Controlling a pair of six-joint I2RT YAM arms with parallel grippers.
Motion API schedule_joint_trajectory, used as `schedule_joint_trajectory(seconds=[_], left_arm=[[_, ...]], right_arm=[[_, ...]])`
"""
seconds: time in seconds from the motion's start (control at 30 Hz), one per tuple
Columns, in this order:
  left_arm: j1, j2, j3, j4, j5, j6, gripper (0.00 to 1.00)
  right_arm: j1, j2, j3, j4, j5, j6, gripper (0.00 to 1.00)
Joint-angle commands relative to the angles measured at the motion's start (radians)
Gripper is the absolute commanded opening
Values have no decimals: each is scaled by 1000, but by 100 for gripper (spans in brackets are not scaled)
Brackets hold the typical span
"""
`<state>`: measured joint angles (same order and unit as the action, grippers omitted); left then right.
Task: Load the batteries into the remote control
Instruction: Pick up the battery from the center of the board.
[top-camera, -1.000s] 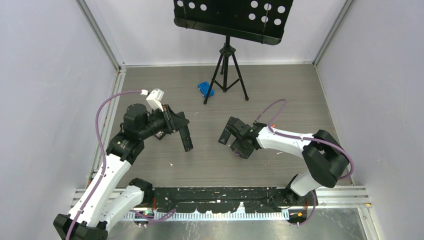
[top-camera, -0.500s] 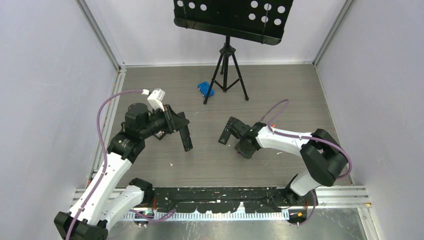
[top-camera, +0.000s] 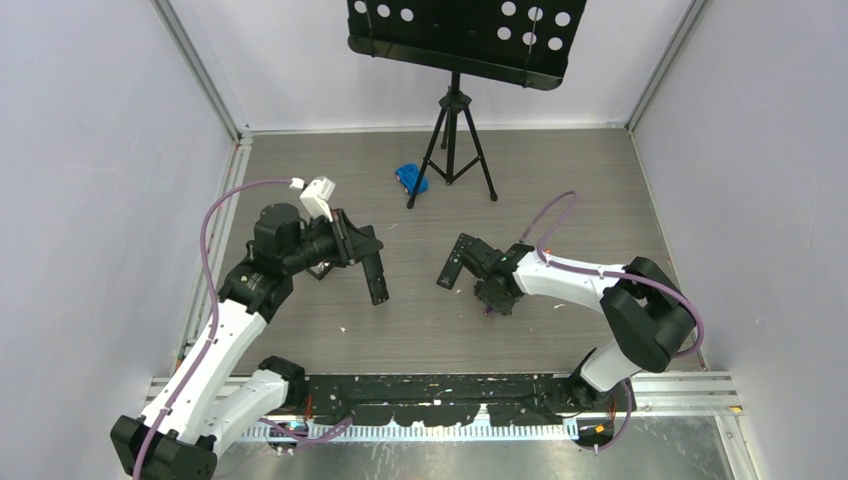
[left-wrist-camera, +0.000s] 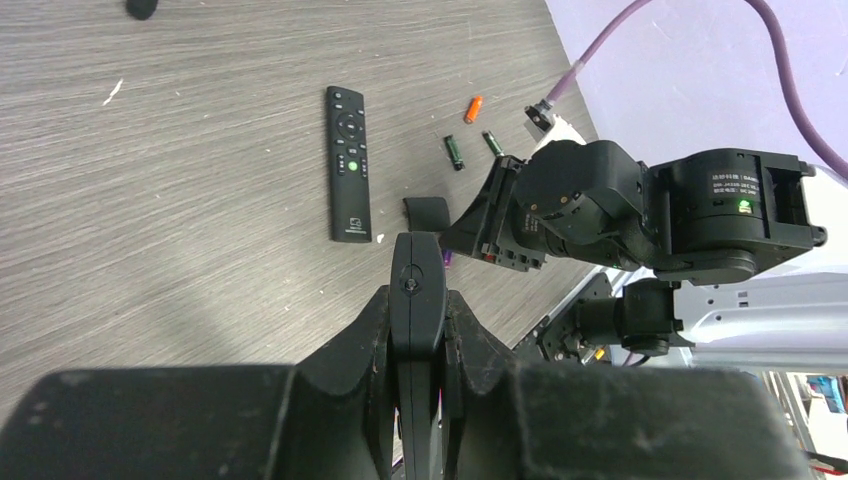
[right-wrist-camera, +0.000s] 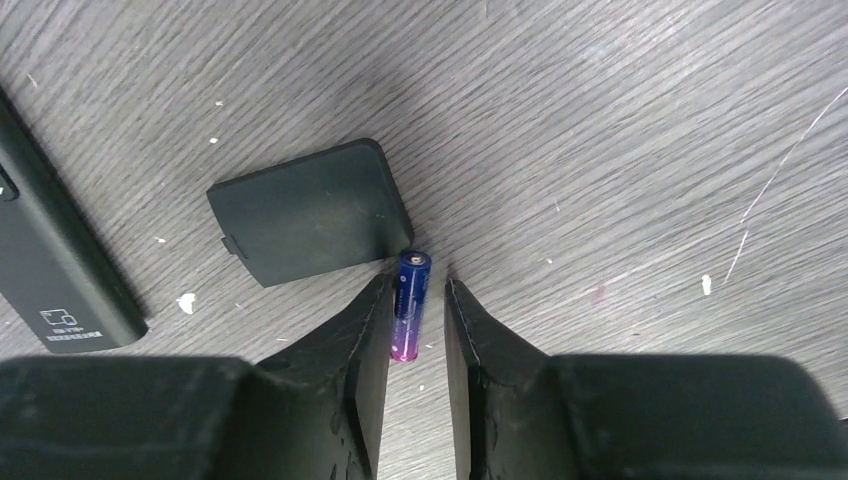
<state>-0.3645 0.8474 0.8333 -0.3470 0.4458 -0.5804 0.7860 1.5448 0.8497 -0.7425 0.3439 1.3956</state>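
The right fingers (right-wrist-camera: 360, 340) have drawn in over the last second and the right arm has settled lower over the table (top-camera: 560, 200). They now stand apart on either side of the purple battery (right-wrist-camera: 410, 310), with a sliver of table showing on each side of it, so no grip is made yet. The battery lies flat, its tip just beside the near corner of the loose battery cover (right-wrist-camera: 300, 212). The inspector judges this the closing stage of a pick, with the first cell about to be taken. The left fingers (left-wrist-camera: 370, 330) have not altered: they are clamped on the remote control (top-camera: 374, 280), held clear of the table and well apart from the cover, on the left arm's side. The only container in question is the remote's battery bay. It faces away from every view, so what it holds cannot be told, though the cover lying off suggests it is open to receive. A second remote with buttons (left-wrist-camera: 347, 160) lies near the cover. The orange battery (left-wrist-camera: 474, 108) and two dark green batteries (left-wrist-camera: 454, 152) lie apart from the cover, on its side away from that buttoned remote.
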Motion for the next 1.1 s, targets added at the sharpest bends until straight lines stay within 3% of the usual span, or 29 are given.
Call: schedule_joint_trajectory(seconds=[0.0, 0.2, 0.33, 0.43, 0.67, 1.07], left_arm=[[0, 4, -2, 78, 62, -22, 0], [1, 8, -14, 113, 94, -28, 0], [0, 6, -31, 178, 150, -48, 0], [1, 15, -56, 275, 194, -100, 0], [1, 82, -52, 418, 233, -217, 0], [1, 210, -45, 667, 235, -425, 0]], right_arm=[[-2, 7, -7, -16, 60, -62, 32], [-2, 6, -20, 16, 50, -101, 15], [-1, -87, 5, 9, 94, -174, 4], [3, -185, 54, 1, 141, -268, 3], [10, -424, 100, 200, 72, -560, 2], [73, -465, 259, 533, -300, -864, 2]])
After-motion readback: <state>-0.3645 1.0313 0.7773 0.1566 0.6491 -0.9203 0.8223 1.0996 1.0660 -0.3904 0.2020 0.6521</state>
